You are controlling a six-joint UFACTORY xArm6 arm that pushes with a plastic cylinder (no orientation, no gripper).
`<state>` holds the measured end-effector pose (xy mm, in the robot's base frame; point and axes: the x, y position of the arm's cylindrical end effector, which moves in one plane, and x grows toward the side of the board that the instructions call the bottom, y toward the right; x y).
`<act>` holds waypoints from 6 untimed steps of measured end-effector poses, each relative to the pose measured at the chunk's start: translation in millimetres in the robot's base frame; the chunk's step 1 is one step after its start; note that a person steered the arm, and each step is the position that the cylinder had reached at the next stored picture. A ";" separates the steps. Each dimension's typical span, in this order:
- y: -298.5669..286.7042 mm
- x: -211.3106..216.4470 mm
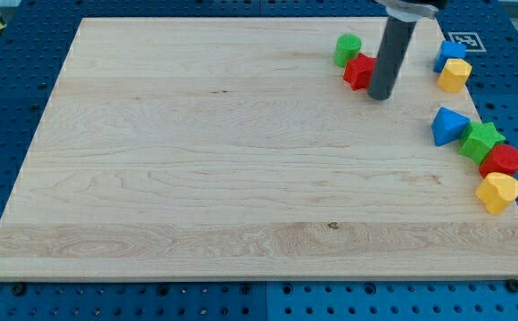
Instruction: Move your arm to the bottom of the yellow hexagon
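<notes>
We carry no jaws here, only a dark rod, so there is nothing to report as apart or together; our tip (382, 95) does the work. Going left to right across the desk (196, 160): the wide left part holds no blocks; then come the green cylinder (348, 48) and the red block (359, 71) near the view's top, with our tip touching or just beside the red block's right side. Further right sit the blue block (449, 53) and, just below it, the yellow hexagon (454, 76). Lower on the right edge lie the blue triangle (448, 126), the green star (481, 140), a red cylinder (503, 160) and a yellow heart (497, 192).

The yellow hexagon lies to the right of our tip and slightly toward the view's top. To do this well, we judge we should slide right through the open strip between the hexagon and the blue triangle, stopping just below the hexagon without nudging it or dragging the red block along.
</notes>
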<state>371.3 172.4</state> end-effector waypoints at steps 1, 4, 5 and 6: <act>2.3 -3.6; 20.2 -24.6; 37.5 -9.7; 41.8 -7.9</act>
<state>363.4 214.2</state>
